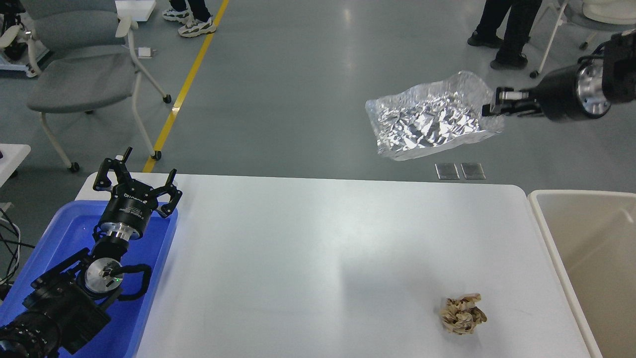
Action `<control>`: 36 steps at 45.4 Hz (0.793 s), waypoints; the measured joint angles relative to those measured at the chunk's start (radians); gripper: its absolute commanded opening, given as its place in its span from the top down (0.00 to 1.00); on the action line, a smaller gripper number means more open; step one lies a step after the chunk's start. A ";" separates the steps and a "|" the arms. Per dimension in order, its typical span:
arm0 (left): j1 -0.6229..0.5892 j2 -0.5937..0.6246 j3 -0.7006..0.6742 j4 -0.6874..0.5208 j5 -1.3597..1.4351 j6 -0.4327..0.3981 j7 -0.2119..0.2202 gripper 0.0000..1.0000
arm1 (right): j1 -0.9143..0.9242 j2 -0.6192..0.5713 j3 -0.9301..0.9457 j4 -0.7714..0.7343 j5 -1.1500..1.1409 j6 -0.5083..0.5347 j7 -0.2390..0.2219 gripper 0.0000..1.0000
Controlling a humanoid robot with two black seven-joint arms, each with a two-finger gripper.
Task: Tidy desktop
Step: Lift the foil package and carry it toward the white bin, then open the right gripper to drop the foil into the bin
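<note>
The white desktop (pixel 318 248) fills the middle of the head view. A crumpled brown paper ball (pixel 462 313) lies on it near the front right. My right gripper (pixel 492 107) is high at the upper right, beyond the desktop's far edge, shut on the edge of a crinkled silver foil bag (pixel 430 119) that hangs in the air. My left gripper (pixel 136 181) is open and empty above the far end of the blue plastic tray (pixel 59 238) at the left.
A beige-white tub (pixel 591 258) stands against the desktop's right edge. A grey office chair (pixel 84 74) stands on the floor at the back left, beside a yellow floor line (pixel 186 84). People's legs (pixel 507 30) show at the back.
</note>
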 measured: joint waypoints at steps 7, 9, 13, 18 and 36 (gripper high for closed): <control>0.000 0.000 0.000 0.000 0.000 0.000 0.000 0.00 | -0.066 -0.191 0.045 -0.033 0.038 0.006 -0.001 1.00; 0.000 0.000 0.000 0.000 0.000 0.000 0.000 0.00 | -0.099 -0.241 0.065 -0.049 0.051 0.006 0.000 1.00; 0.000 0.000 0.000 0.000 0.000 0.000 0.000 0.00 | -0.175 -0.317 0.101 -0.089 0.092 0.003 0.000 1.00; 0.000 0.000 0.000 0.000 0.000 0.000 0.000 0.00 | -0.309 -0.378 0.142 -0.176 0.202 -0.004 -0.001 1.00; -0.001 0.000 0.000 0.000 0.000 0.001 0.000 0.00 | -0.727 -0.302 0.193 -0.432 0.735 -0.181 -0.010 1.00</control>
